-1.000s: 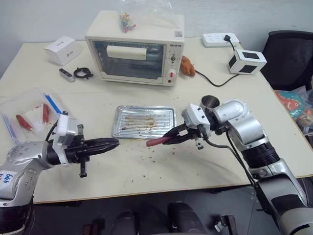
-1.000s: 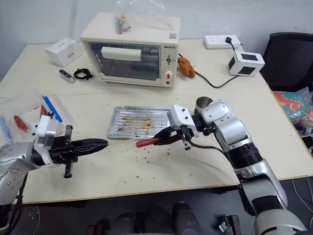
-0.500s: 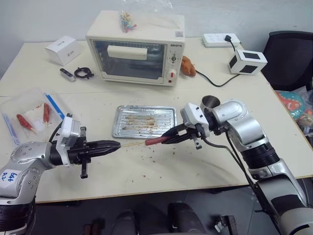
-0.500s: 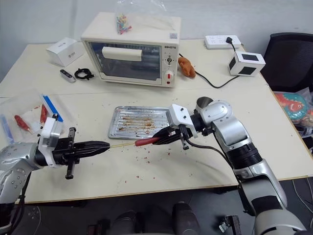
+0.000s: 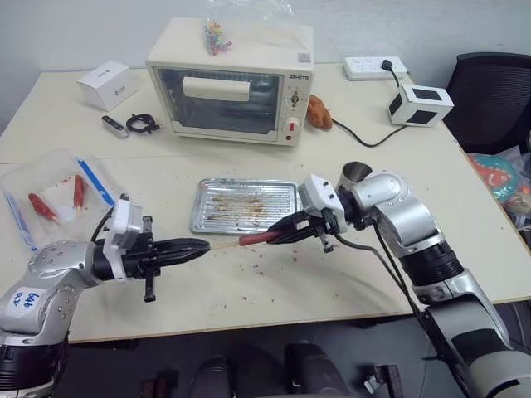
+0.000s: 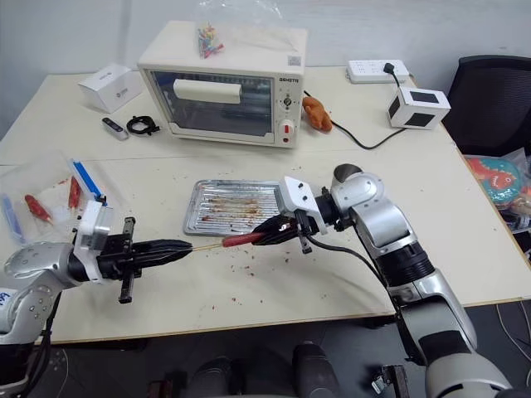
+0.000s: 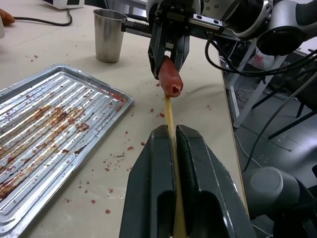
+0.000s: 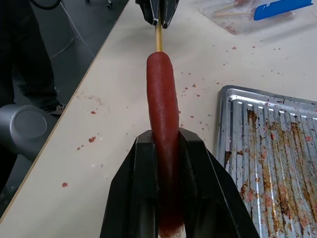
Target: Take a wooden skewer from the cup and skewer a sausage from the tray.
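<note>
Alignment explains the pose at frame centre: left gripper [image 5: 199, 246] pinches the thin pale wooden skewer [image 7: 169, 115] level, so its tip meets the glossy slim red sausage [image 8: 162, 106] clamped by the right gripper [image 5: 286, 230].

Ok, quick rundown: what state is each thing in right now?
left gripper: shut on wooden skewer
wooden skewer: level, tip at the sausage's end
right gripper: shut on sausage
sausage: held above the table
tray: empty, greasy
cup: upright
toaster oven: door closed
</note>
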{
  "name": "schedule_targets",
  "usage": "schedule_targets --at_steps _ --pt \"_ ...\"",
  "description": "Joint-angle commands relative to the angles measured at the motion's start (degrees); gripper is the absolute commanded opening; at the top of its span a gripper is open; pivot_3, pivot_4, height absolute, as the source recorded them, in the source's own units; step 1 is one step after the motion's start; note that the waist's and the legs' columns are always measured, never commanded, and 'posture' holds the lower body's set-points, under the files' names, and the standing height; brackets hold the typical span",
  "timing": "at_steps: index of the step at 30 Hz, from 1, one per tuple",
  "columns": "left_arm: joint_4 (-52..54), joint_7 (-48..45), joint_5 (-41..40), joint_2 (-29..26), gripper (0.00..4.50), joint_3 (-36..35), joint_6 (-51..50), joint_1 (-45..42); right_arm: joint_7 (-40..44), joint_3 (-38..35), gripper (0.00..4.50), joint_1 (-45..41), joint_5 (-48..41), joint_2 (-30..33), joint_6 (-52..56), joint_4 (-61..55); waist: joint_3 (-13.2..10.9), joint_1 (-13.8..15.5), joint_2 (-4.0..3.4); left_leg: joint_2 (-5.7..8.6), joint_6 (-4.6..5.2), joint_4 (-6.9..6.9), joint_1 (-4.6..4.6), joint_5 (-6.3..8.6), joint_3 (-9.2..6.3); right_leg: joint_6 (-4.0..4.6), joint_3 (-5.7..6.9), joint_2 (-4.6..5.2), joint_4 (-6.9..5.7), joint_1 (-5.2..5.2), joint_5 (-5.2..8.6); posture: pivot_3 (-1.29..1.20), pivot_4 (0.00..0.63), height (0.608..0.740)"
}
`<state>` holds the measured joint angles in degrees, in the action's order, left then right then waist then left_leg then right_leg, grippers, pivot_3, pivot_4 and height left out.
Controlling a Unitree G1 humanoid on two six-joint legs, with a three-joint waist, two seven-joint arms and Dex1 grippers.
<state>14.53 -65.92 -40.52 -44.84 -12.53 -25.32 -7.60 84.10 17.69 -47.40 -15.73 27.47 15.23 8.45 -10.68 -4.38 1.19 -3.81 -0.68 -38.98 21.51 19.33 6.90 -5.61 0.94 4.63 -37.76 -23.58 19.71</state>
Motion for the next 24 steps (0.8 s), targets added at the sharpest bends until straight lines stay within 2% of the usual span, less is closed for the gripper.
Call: schedule_targets --at_steps 1,6,17,24 --pt "-0.14 0.2 0.43 0.9 0.0 0.2 1.27 -1.09 -0.28 0.24 0.24 -1.96 0.06 -0.54 0.59 -1.19 0.0 0.0 0.0 0.0 0.0 0.0 0.0 0.0 0.0 0.0 0.0 0.0 0.0 0.0 0.0 0.0 0.15 0.74" --pt "-0.56 0.7 1.31 2.03 0.0 1.01 1.65 -2.22 -0.5 0.71 0.24 -2.76 0.72 -1.22 1.23 -1.31 0.0 -0.03 0.0 -0.01 0.0 -0.01 0.0 0.0 0.0 0.0 0.0 -0.02 -0.02 -0.01 0.0 0.0 0.15 0.74" --pt "-0.74 -0.06 0.66 -0.23 0.0 -2.98 1.14 0.24 2.88 -1.16 0.24 -1.45 1.31 4.6 -2.45 2.17 0.0 0.0 0.0 0.0 0.01 -0.03 0.0 0.0 0.0 0.0 0.0 0.01 -0.02 0.0 0.0 0.0 0.15 0.74" --pt "-0.18 -0.05 0.23 -0.35 0.0 -2.66 -0.13 -0.45 2.72 -1.21 0.24 -1.61 1.36 5.01 -3.05 3.64 0.0 -0.03 0.0 -0.01 0.0 -0.03 0.0 0.0 0.0 0.0 0.0 -0.01 -0.02 0.0 0.0 0.0 0.15 0.74"
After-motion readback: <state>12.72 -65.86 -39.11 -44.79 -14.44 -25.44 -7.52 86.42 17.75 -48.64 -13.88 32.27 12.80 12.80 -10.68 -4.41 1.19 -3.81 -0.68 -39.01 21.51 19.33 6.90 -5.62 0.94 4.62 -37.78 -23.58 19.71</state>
